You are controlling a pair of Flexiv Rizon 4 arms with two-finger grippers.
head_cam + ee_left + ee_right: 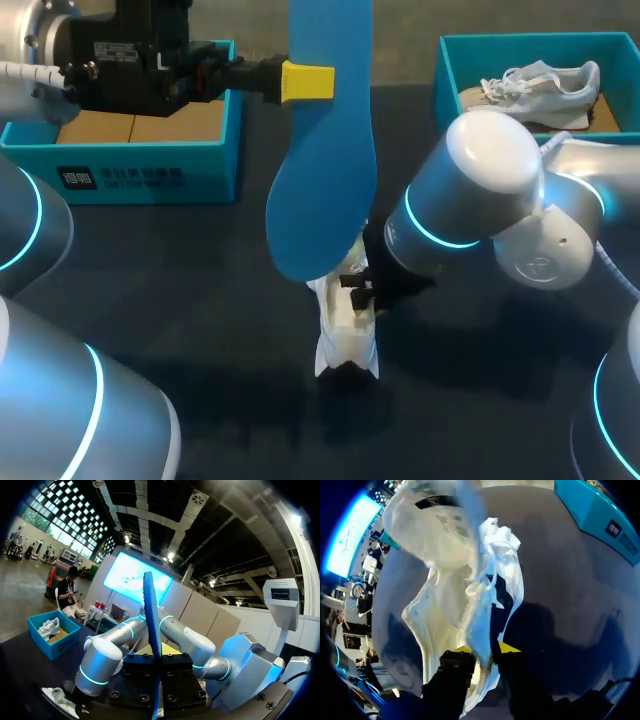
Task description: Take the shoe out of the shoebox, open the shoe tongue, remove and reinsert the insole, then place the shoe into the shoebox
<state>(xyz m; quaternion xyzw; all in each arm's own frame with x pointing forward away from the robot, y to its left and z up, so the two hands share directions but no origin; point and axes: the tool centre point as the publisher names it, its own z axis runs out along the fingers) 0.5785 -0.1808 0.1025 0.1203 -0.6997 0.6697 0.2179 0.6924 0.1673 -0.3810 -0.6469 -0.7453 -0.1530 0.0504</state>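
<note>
My left gripper [314, 82] pinches the blue insole [325, 160], held upright over the middle of the table with its top cut off; the left wrist view shows it only edge-on. My right gripper [485, 652] is clamped on the white shoe [347, 335] below the insole. In the head view those fingers show beside my right arm.

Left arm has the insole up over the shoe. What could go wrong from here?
The left gripper pinches the blue insole high up, leaving a long free part hanging, which may flex and miss the opening of the white shoe. The right gripper holds only thin fabric of that shoe, so it might slip or tip when pushed.
</note>
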